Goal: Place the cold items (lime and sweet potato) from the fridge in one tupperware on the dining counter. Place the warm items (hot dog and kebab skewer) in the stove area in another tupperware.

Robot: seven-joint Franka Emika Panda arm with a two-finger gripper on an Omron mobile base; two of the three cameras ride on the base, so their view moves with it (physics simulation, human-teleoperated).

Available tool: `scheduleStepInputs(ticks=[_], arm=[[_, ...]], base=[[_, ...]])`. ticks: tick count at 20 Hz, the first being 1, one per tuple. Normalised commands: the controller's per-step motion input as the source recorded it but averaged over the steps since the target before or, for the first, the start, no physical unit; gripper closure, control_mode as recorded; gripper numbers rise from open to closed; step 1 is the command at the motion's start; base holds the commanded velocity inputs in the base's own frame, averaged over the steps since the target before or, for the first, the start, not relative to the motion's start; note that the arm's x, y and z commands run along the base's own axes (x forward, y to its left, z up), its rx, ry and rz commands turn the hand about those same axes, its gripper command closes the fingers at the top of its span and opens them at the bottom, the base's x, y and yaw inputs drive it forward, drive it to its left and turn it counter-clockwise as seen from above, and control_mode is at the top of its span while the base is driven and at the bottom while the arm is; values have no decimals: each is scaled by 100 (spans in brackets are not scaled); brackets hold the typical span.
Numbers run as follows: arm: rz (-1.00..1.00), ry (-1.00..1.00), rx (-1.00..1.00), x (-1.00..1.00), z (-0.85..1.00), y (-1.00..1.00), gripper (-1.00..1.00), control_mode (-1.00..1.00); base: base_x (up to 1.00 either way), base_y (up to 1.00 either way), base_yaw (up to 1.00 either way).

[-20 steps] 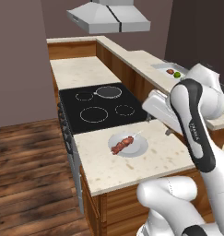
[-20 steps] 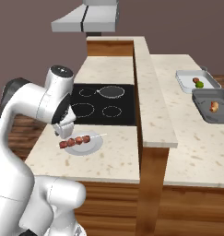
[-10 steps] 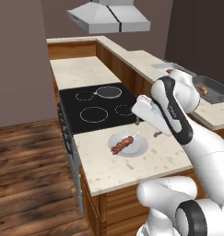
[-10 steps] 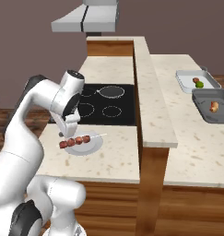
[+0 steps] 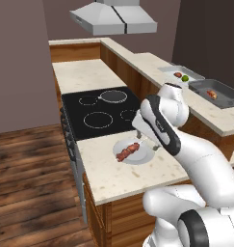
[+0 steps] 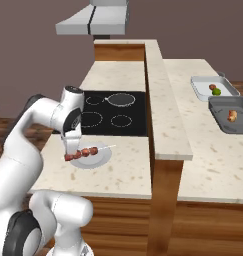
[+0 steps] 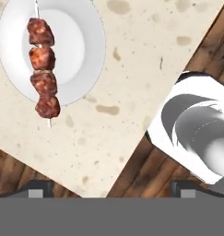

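The kebab skewer (image 7: 42,69), several brown meat chunks on a thin stick, lies on a round white plate (image 7: 81,41) on the counter beside the stove. My gripper (image 7: 112,189) hangs open over the counter's front edge, short of the plate, with nothing between its fingers. From the right base view the gripper (image 6: 71,149) hovers just above the skewer's (image 6: 85,152) near end. On the dining counter, a light tupperware (image 6: 199,87) holds the lime (image 6: 217,91) and the sweet potato (image 6: 212,87). The dark tupperware (image 6: 220,107) next to it holds the hot dog (image 6: 232,116).
The black stove (image 5: 101,108) lies just beyond the plate (image 5: 137,157), under a grey hood (image 5: 113,17). A raised dining counter ledge (image 6: 160,115) separates the stove side from the tupperwares. Wooden floor (image 5: 27,183) lies left of the counter.
The arm has reached forward and lowered the hand to just above the plate's near side. The jaws stayed open; the skewer has not moved.
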Motion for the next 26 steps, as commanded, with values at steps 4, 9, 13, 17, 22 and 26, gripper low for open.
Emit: scheduleStepInputs(ticks=[4,9,13,17,22,26], arm=[[-20,14,0,29,-37,4,-100,-100],[-19,11,-1,29,-41,2,-100,-100],[-10,4,0,21,-38,0,-100,-100],[-1,0,-1,27,-31,0,-100,-100],[0,0,-4,29,-35,0,-100,-100],[0,0,-1,33,-26,0,-100,-100]], base=[[0,0,0],[0,0,0],[0,0,0],[0,0,0],[0,0,0],[0,0,0]])
